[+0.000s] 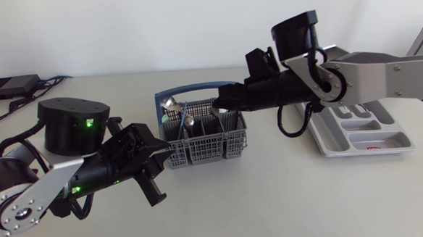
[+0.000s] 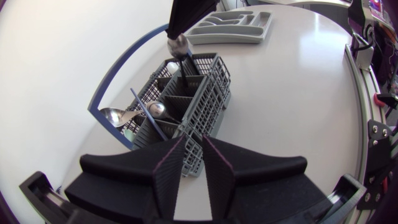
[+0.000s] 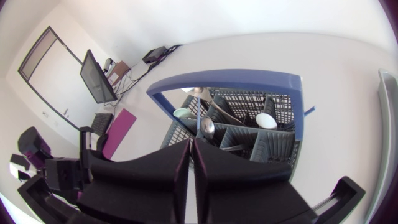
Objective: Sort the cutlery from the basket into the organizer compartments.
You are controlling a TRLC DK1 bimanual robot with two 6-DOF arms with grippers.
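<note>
Right gripper (image 1: 224, 102), nearly closed, is empty above the basket (image 1: 206, 152). Left gripper (image 1: 162, 146) clamps its 8 o'clock corner. Organizer (image 1: 397, 135) sits at 3 o'clock.

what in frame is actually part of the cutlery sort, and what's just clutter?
Job:
- basket
- cutlery in it
- organizer
- right gripper, empty above the basket
- left gripper, at the basket's near wall

Clutter:
- black box
- cables beside it
</note>
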